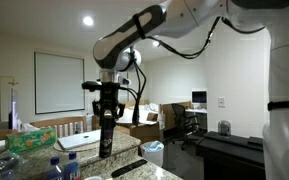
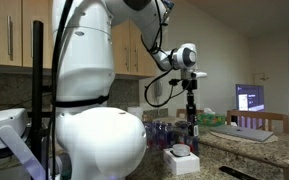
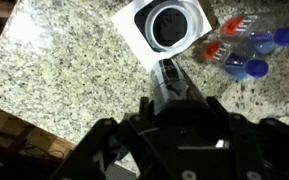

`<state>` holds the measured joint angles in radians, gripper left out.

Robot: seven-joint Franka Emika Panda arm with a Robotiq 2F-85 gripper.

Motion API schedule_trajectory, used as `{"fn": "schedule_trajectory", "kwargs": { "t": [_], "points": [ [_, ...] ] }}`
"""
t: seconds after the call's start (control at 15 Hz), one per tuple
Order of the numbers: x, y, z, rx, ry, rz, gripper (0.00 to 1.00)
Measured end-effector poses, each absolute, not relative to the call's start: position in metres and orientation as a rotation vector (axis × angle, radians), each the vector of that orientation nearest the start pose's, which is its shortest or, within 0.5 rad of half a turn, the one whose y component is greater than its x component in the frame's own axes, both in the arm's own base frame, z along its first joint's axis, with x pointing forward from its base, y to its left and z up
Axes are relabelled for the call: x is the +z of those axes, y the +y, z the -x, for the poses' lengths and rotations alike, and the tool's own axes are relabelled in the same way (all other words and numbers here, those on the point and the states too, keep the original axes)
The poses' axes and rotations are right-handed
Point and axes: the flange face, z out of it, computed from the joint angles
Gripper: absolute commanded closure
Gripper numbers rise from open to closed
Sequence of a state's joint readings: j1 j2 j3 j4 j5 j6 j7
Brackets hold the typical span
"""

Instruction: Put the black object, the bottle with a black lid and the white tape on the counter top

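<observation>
My gripper (image 3: pixel 170 100) is shut on the slim dark-greyish bottle with a black lid (image 3: pixel 168 78) and holds it upright above the speckled granite counter top (image 3: pixel 54 60). In both exterior views the bottle (image 1: pixel 106 135) (image 2: pixel 192 118) hangs below the gripper (image 1: pixel 106 108) (image 2: pixel 191 92), its lower end close to the counter (image 1: pixel 124 152) (image 2: pixel 256 152). The white tape (image 3: pixel 174 24) is a roll with a dark hole, lying on a white square box on the counter just beyond the bottle. The black object is on the counter.
Several clear water bottles with blue caps (image 3: pixel 246 48) (image 1: pixel 59 165) stand on the counter beside the tape. A green tissue box (image 1: pixel 29 138) and a white flat item (image 1: pixel 79 141) sit further along. The counter edge (image 3: pixel 44 110) drops to the floor.
</observation>
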<state>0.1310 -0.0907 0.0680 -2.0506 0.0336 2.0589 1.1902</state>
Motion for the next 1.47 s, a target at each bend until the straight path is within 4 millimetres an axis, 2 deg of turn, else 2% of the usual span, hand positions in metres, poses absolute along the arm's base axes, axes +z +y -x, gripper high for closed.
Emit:
{"fn": "schedule_trajectory", "kwargs": {
  "t": [0.13, 0.27, 0.53, 0.73, 0.93, 1.2, 1.33, 1.47],
  "points": [
    [0.495, 0.058, -0.518, -0.104, 1.526, 2.641, 0.67],
    [0.485, -0.001, -0.51, -0.079, 1.597, 2.611, 0.67],
    [0.437, -0.113, -0.489, 0.027, 1.748, 2.545, 0.67],
    [0.397, -0.165, -0.479, 0.04, 1.855, 2.477, 0.67],
    [0.362, -0.181, -0.484, 0.035, 1.906, 2.444, 0.67],
    [0.323, -0.171, -0.506, -0.047, 1.903, 2.438, 0.67],
    [0.31, -0.165, -0.518, -0.068, 1.902, 2.439, 0.67],
    [0.31, -0.162, -0.53, -0.083, 1.897, 2.435, 0.67]
  ]
}}
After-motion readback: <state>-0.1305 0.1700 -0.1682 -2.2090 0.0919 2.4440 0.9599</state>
